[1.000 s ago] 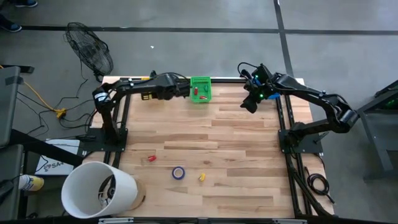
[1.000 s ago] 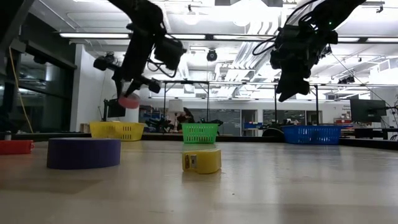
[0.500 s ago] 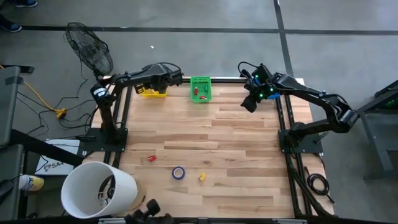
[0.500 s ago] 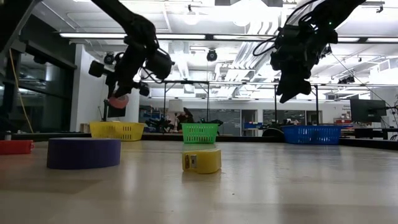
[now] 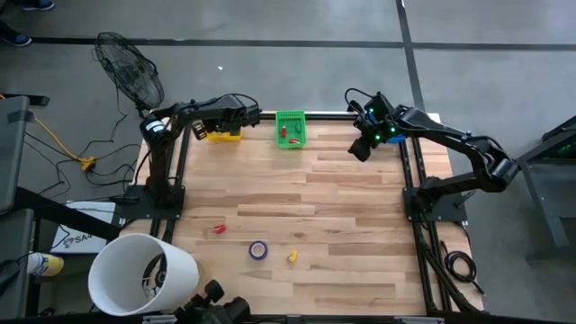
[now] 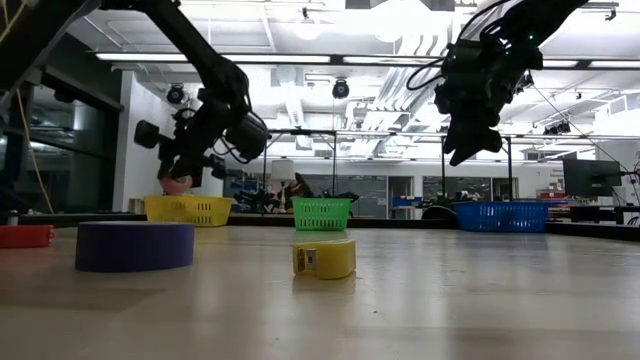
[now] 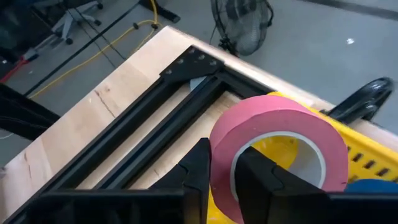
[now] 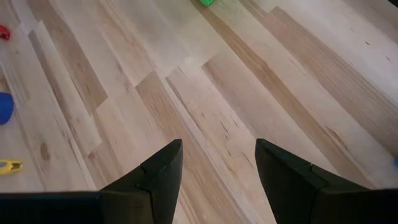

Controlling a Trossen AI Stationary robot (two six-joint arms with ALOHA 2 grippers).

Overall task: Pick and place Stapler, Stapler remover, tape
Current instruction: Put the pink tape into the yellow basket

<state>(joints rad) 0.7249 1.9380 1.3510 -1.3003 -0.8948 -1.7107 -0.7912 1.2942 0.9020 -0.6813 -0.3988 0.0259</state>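
My left gripper (image 6: 180,176) is shut on a pink tape roll (image 7: 273,146) right over the yellow basket (image 6: 188,208) at the table's far left. A blue tape roll (image 7: 373,186) lies in that basket. A purple tape roll (image 5: 258,250) and a small yellow piece lie flat on the table near its front, with a small red piece (image 5: 219,229) to their left. My right gripper (image 5: 362,148) is open and empty, high above the table's far right. My left gripper holds the pink roll by its ring wall (image 7: 221,146), on the side nearest the wrist, with one finger (image 7: 255,174) inside the open centre and one finger (image 7: 198,168) outside. The fingers slant downward. The roll is lifted clear, just above the basket's rim (image 6: 190,198).
A green basket (image 5: 290,129) with small red and green pieces stands at the far middle. A blue basket (image 6: 503,215) stands at the far right, under my right arm. A white bucket (image 5: 144,274) sits at the near left corner. A fan (image 5: 130,72) stands behind the table.
My left gripper has carried the pink roll from beside the green basket toward the table's left edge, along the far edge, and has gone down until it is just over the yellow basket. It has stayed shut on the roll.
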